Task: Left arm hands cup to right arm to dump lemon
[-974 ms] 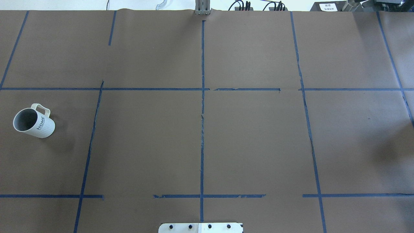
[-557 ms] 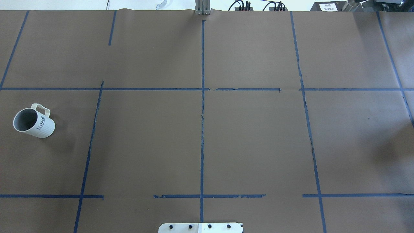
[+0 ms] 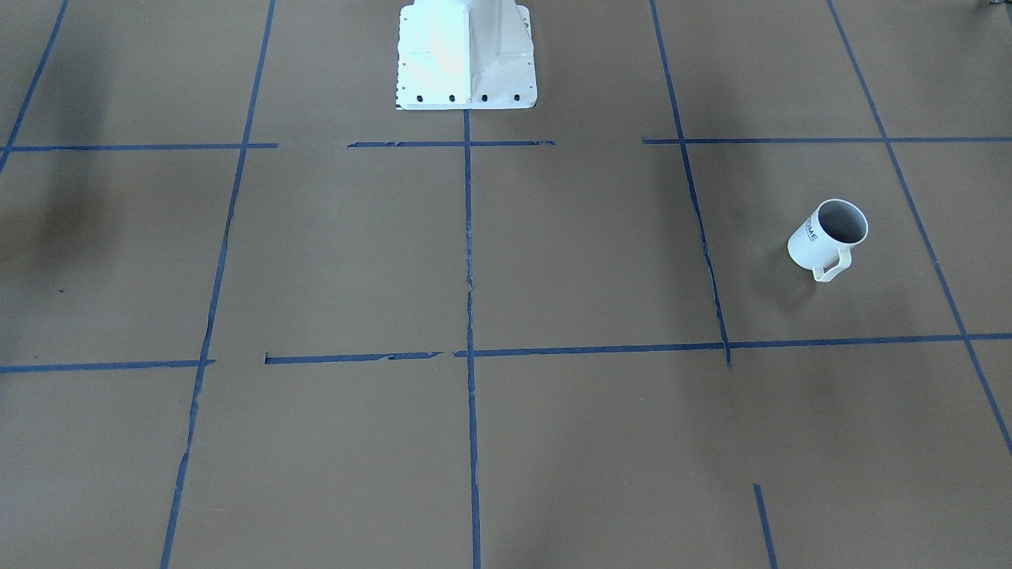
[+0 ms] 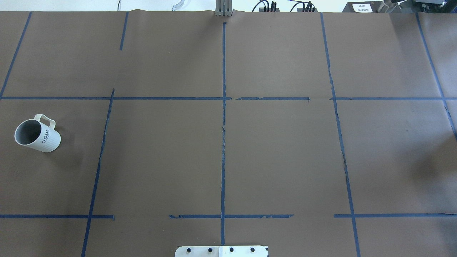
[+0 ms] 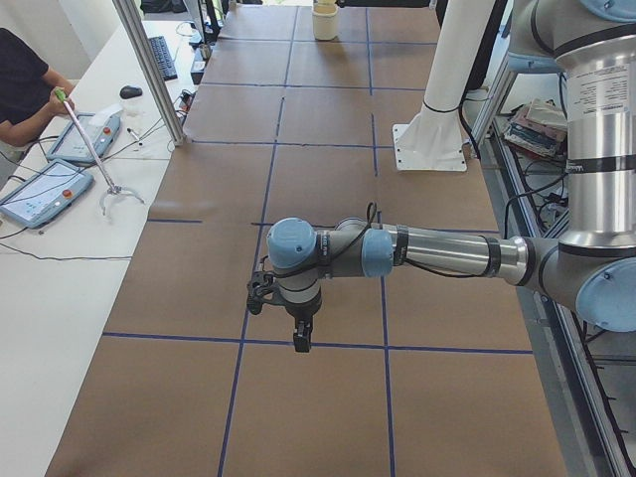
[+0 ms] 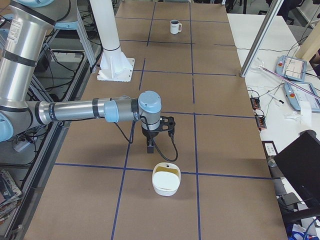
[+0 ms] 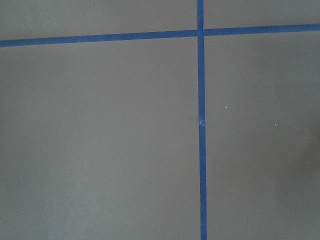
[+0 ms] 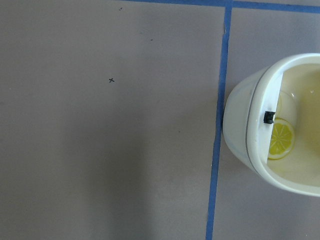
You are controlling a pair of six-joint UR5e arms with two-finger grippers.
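Left gripper (image 5: 300,344), whether spread I cannot tell, hovers over tape lines (image 7: 201,150), away from cup (image 4: 38,134).

Neither gripper gives its jaws away. The left gripper (image 5: 300,344) and the right gripper (image 6: 149,148) show only from the table's ends, too small and dark to judge. The cup (image 4: 35,135) stands at the robot's left, and its own wall hides its floor, so I can't say what lies inside. From the right wrist the bowl (image 8: 250,120) runs off the right edge, and a black bit (image 8: 269,117) on its rim is too tiny to name. From the left end the bowl is clipped by the top edge. A person (image 5: 22,84) is cut off at the left edge.
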